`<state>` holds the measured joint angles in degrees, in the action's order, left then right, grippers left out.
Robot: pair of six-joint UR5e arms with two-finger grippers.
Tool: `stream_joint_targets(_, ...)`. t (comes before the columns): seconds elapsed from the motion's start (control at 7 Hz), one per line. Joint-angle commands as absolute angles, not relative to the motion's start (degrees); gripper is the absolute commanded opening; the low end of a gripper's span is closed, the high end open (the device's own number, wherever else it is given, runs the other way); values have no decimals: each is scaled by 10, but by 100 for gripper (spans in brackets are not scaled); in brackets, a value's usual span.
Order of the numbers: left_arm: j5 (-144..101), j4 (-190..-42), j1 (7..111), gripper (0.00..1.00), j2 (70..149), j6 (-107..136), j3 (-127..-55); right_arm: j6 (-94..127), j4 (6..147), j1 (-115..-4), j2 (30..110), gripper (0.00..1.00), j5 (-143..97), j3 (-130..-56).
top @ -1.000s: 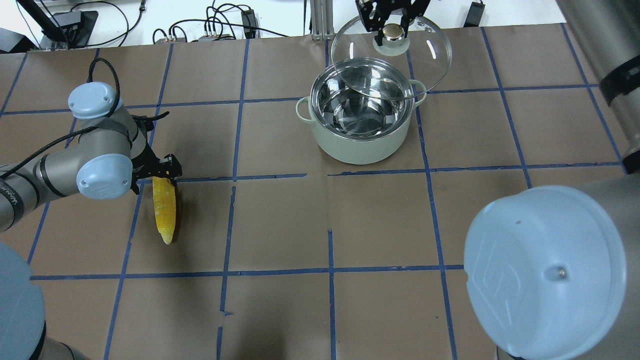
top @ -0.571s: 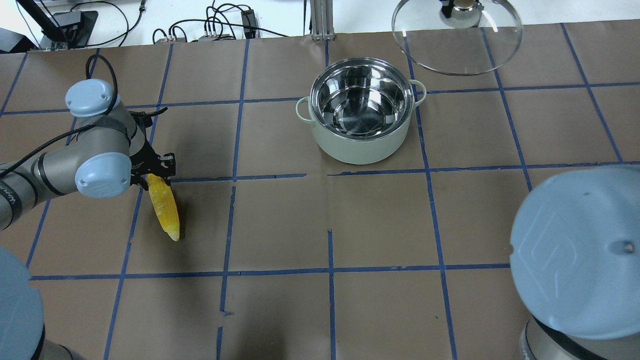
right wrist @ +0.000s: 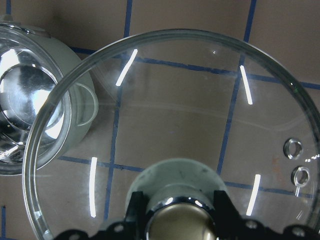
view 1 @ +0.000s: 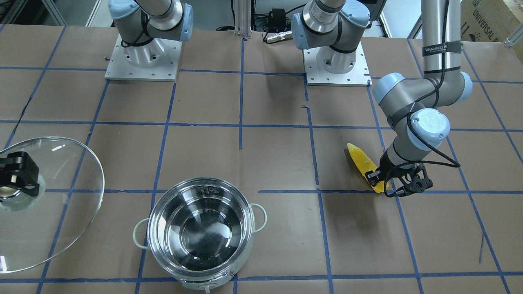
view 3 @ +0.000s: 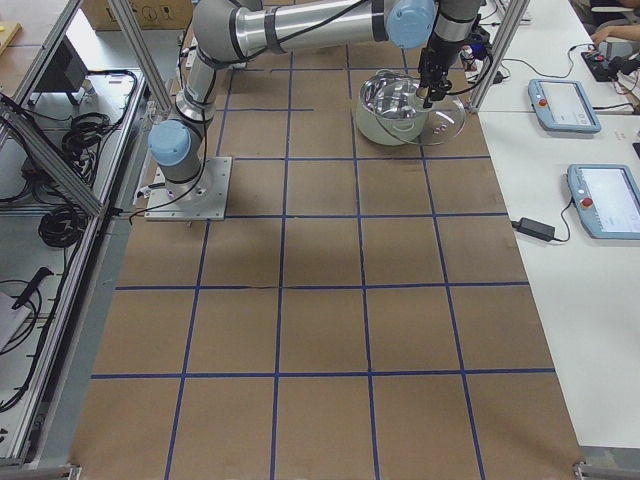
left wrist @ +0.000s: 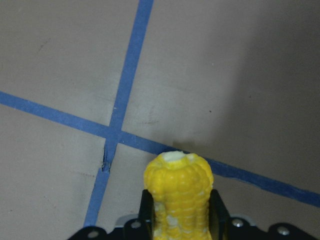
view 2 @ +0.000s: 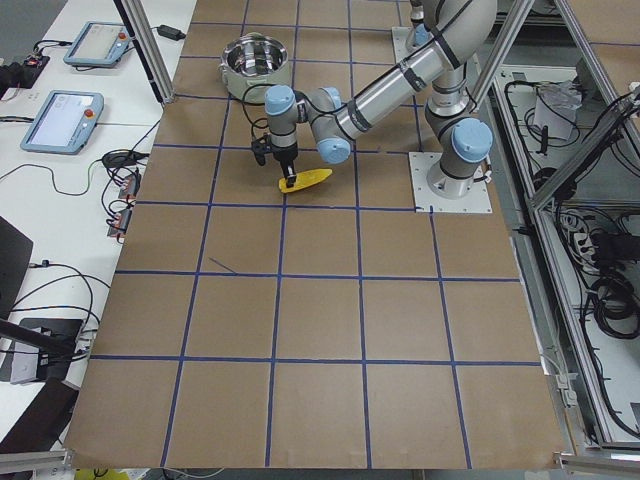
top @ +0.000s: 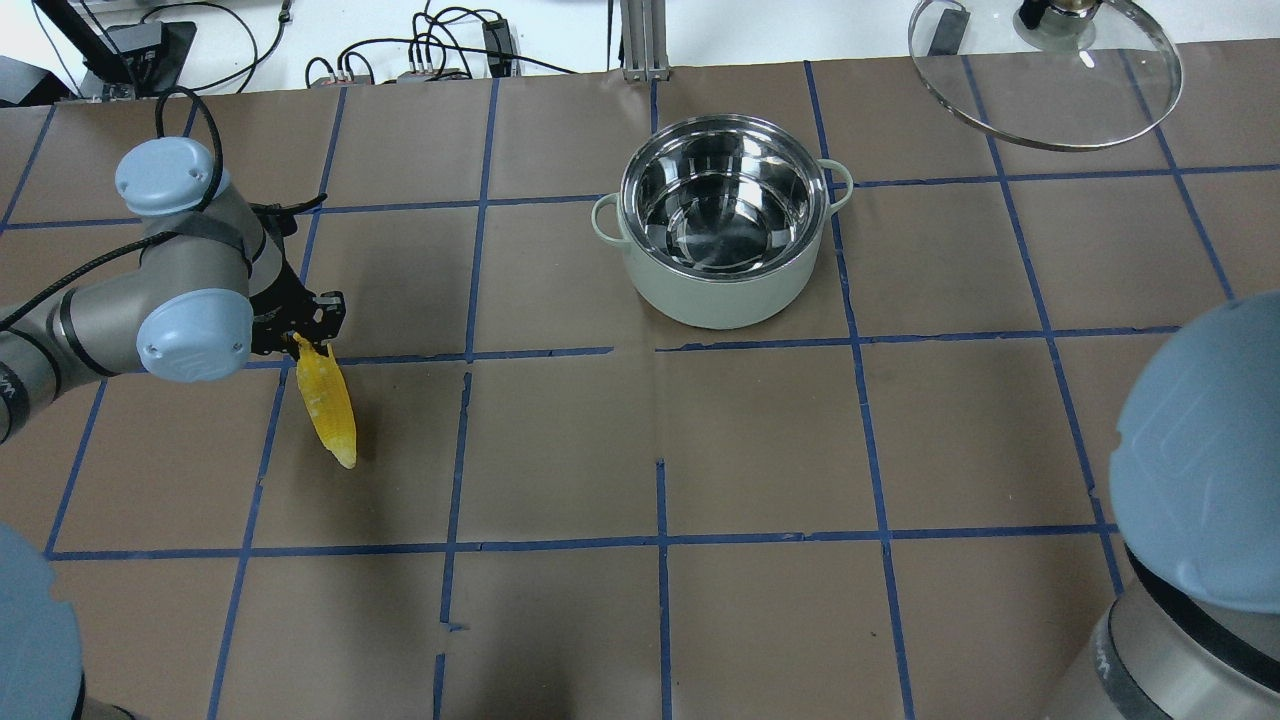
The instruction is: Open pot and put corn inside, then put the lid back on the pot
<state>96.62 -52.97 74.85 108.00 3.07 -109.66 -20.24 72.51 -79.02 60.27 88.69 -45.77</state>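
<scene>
The steel pot (top: 720,295) stands open and empty at the table's far middle; it also shows in the front view (view 1: 200,180). The yellow corn (top: 330,405) is at the left, held at its thick end by my left gripper (top: 300,338), which is shut on it. The left wrist view shows the corn (left wrist: 177,185) between the fingers (left wrist: 146,210). Its pointed tip hangs low near the table (view 1: 350,147). My right gripper (view 1: 12,175) is shut on the knob of the glass lid (view 1: 61,196) and holds it in the air, right of the pot (top: 1050,100).
Cables and power boxes (top: 450,50) lie along the table's far edge. The two arm bases (view 1: 143,53) (view 1: 335,61) stand at the robot's side. Touch panels (view 3: 565,95) sit on a side table. Brown paper with blue tape lines covers the table.
My right gripper has carried the lid from just above the pot's far rim off to the right. My left gripper has closed on the corn.
</scene>
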Motion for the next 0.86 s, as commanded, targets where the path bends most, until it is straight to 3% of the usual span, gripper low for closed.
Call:
stream_joint_targets(0.0,966,-641,764,20,1048,44,-1030,-202,724,-790,599,12,886,-460)
stream_joint_targets(0.29,965,-662,822,12,1015,90,-1013,-203,724,-790,599,12,886,-459)
stream_joint_targets(0.71,946,-721,925,12,1019,233,-929,-203,726,-790,597,12,888,-459)
